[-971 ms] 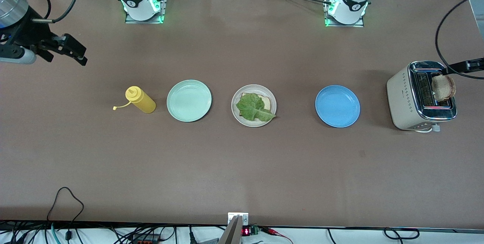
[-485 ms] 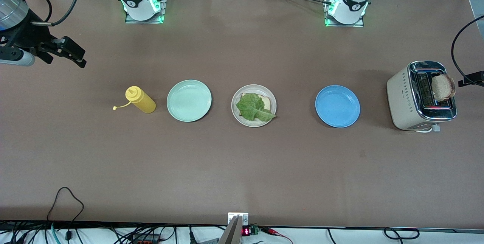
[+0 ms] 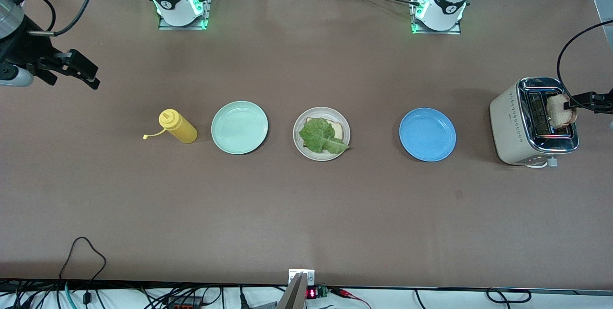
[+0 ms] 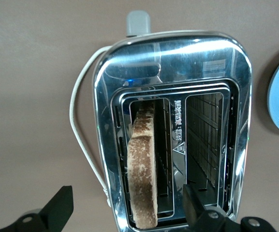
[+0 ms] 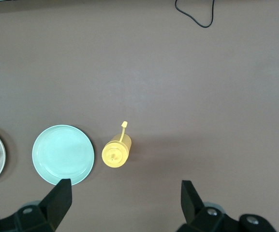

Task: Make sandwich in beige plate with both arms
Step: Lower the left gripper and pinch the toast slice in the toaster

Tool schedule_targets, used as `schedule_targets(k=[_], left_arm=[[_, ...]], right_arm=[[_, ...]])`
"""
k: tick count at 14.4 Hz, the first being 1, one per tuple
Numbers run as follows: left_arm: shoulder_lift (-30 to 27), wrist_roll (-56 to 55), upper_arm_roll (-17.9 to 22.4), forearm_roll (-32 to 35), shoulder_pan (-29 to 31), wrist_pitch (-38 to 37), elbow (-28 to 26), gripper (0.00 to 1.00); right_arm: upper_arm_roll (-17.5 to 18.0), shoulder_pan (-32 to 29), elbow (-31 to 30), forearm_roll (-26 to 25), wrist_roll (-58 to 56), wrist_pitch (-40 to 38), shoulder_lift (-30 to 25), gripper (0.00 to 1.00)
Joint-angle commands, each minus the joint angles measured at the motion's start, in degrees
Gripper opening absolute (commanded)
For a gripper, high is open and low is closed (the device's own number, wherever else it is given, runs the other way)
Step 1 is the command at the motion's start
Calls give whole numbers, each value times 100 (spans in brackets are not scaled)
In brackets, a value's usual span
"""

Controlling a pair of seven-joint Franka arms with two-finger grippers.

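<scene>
Row of things across the middle of the brown table (image 3: 306,213), from the right arm's end toward the left arm's end: yellow squeeze bottle (image 3: 178,126) standing upright with cap tether out, mint-green plate (image 3: 239,127), beige plate (image 3: 321,133), blue plate (image 3: 427,134), cream-and-chrome toaster (image 3: 532,122). On the beige plate, one bread slice (image 3: 338,129) lying flat, mostly covered by a ruffled green lettuce leaf (image 3: 320,137) whose tip reaches the plate's rim on the side nearer the front camera. Second bread slice (image 4: 144,171) standing upright in one toaster slot, top edge poking above the chrome, the other slot beside it holding nothing visible. Left gripper (image 4: 127,205) hanging over the toaster, fingers spread wide on either side of the upright slice, grasping nothing; in the front view only one black fingertip showing at the frame's edge, just at the toast. White power cord (image 4: 83,140) looping along the toaster's side. Right gripper (image 5: 122,198) up in the air over the bare table at the right arm's end, jaws apart and holding nothing, waiting; squeeze bottle and mint-green plate in its wrist view below, well apart from its fingers. Black cable loop (image 3: 86,251) lying near the table edge closest to the front camera.
</scene>
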Motion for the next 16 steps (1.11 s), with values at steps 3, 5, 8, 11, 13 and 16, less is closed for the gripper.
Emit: schedule_targets(k=[3, 5, 8, 11, 13, 16], left_arm=[[-123, 143, -12, -110, 19, 107, -221, 74], [-62, 143, -21, -110, 19, 116, -239, 29], [-61, 143, -21, -110, 19, 90, -230, 1], [-79, 143, -21, -119, 11, 90, -195, 0], [-131, 152, -39, -119, 11, 55, -160, 0], [-395, 239, -30, -110, 19, -181, -107, 0]], right_arm=[[-335, 212, -64, -52, -131, 26, -44, 100], [-336, 212, -55, -17, -114, 8, -44, 100], [-318, 239, -47, 27, 45, 43, -35, 100], [-274, 239, -29, 106, -692, -44, -17, 100], [-283, 230, -29, 150, -677, -167, -18, 100], [-265, 221, -38, 150, -440, -176, -9, 100]])
